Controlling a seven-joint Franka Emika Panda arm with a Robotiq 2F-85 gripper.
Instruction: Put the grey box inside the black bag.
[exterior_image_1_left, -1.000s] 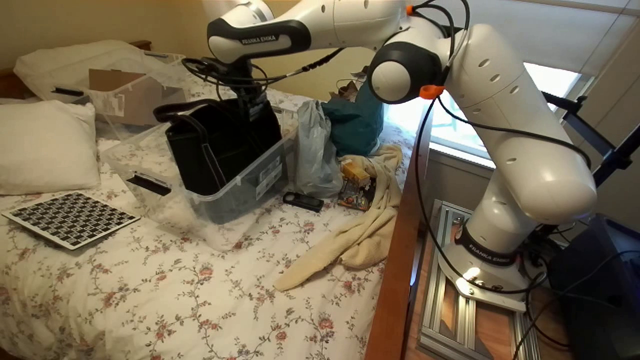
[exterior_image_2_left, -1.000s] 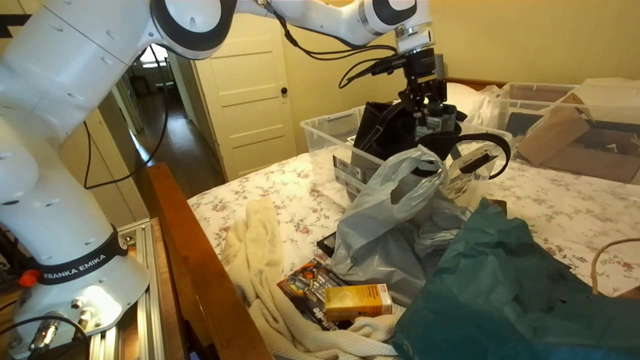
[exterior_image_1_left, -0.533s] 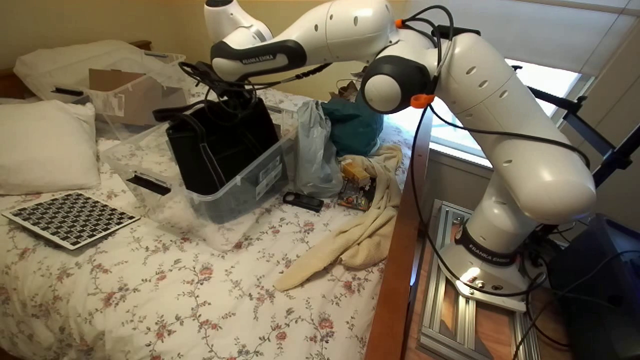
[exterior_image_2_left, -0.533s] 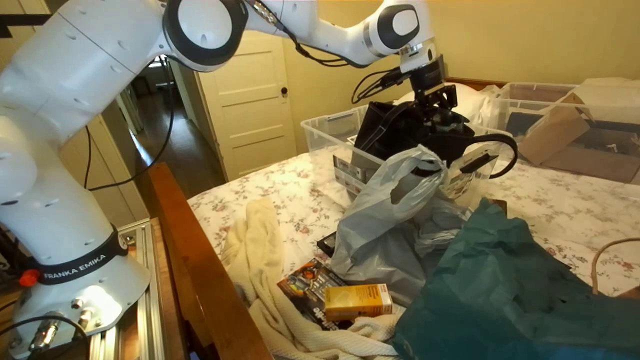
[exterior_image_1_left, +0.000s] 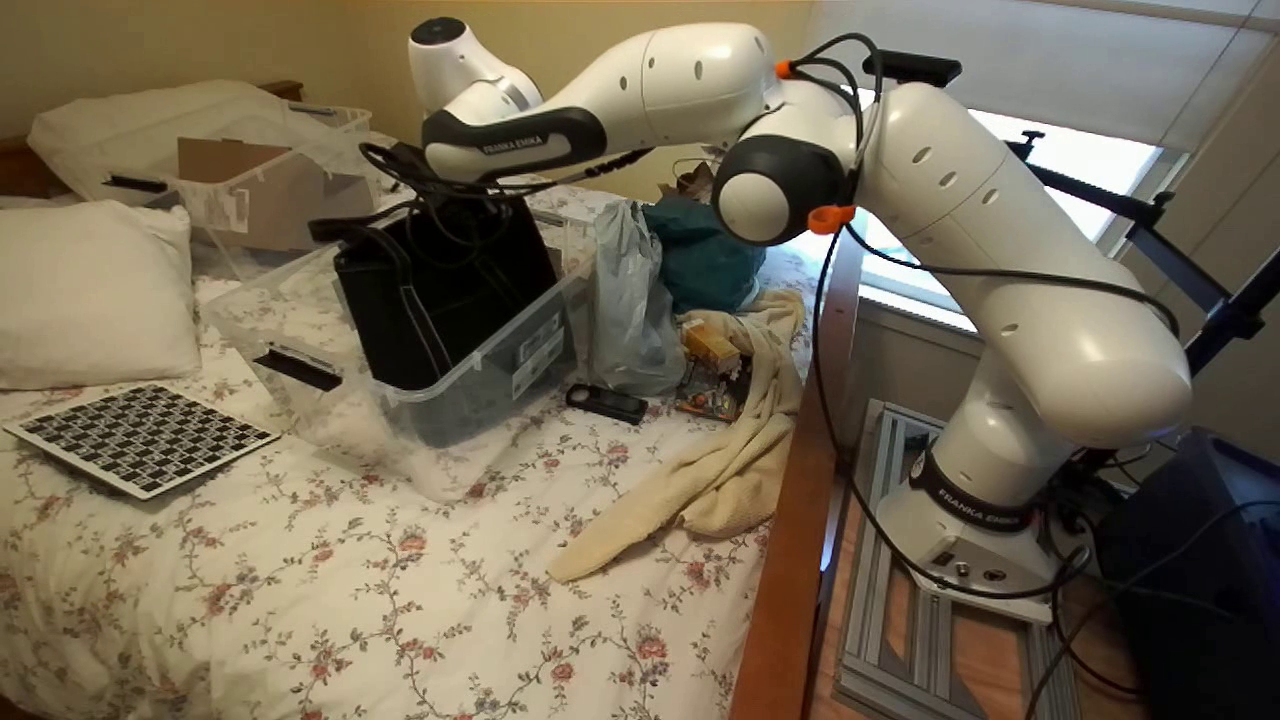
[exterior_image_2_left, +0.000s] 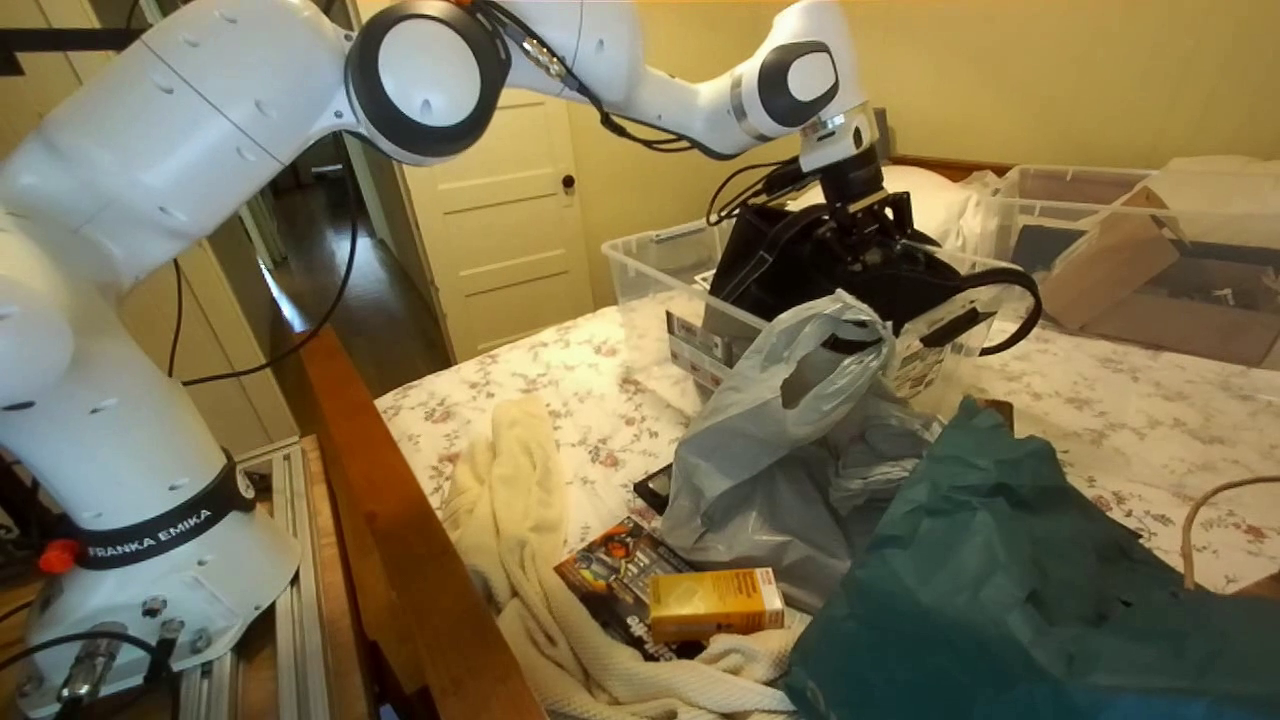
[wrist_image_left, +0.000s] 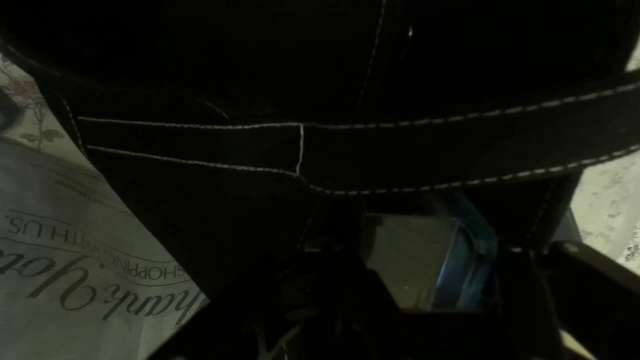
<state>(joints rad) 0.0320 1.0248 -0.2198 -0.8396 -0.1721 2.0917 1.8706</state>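
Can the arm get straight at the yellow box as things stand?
Probably not straight: its gripper is down at the black bag, and the grey plastic bag stands between, though nothing visible lies on the yellow box.

The claw (wrist_image_left: 435, 280) is in the bag (exterior_image_1_left: 385, 330), the box (wrist_image_left: 407, 252) between its fingers; below, the tub (exterior_image_1_left: 440, 420) holds the bag. In an exterior view, sack (exterior_image_1_left: 630, 310), cloth (exterior_image_1_left: 700, 260) and towel (exterior_image_1_left: 745, 480) lie right of the claw, the pillow (exterior_image_1_left: 90, 290) left.
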